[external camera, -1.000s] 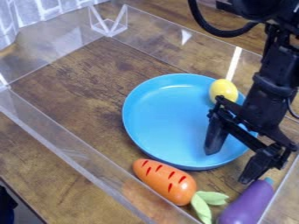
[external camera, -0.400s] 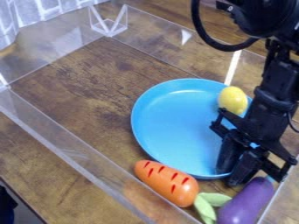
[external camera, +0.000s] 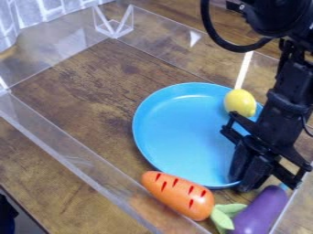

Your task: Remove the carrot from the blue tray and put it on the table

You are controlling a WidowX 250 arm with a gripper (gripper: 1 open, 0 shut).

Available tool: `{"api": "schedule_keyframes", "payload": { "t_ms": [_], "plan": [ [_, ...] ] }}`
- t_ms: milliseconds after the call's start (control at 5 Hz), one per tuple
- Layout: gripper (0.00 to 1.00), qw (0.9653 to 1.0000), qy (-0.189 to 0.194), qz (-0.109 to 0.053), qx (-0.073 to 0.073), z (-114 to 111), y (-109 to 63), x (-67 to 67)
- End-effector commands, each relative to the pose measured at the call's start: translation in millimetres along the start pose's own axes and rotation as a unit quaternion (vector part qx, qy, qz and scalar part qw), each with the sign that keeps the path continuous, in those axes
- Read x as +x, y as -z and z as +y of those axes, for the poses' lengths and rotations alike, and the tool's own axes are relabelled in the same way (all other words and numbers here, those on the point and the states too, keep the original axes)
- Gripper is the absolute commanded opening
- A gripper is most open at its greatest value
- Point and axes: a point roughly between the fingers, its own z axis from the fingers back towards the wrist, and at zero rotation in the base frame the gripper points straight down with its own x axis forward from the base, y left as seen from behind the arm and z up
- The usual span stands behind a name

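Observation:
The carrot (external camera: 181, 194) is orange with red stripes and lies on the table (external camera: 86, 101) just in front of the blue tray (external camera: 184, 128), outside its rim. Its green leaves (external camera: 221, 213) point right. My gripper (external camera: 253, 174) stands upright at the tray's front-right rim with its fingers (external camera: 243, 164) drawn together. It is right of the carrot and apart from it. I cannot tell whether the rim is pinched between the fingers.
A yellow lemon (external camera: 240, 102) sits at the tray's right rim, just behind the gripper. A purple eggplant (external camera: 259, 213) lies beside the carrot's leaves, below the gripper. Clear acrylic walls (external camera: 73, 155) border the table on the front, left and back.
The gripper's fingers, spread across the tray's rim a second ago, have closed together. The tray and the carrot have shifted slightly.

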Motion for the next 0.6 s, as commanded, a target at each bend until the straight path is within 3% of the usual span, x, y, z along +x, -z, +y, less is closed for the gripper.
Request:
{"api": "schedule_keyframes", "payload": {
  "t_ms": [0, 400],
  "plan": [
    [0.0, 0.9999, 0.012, -0.01, 0.0, -7.4, -10.3, -4.3],
    [0.0, 0.9999, 0.013, -0.008, -0.001, -5.6, -13.6, -8.1]
  ]
}}
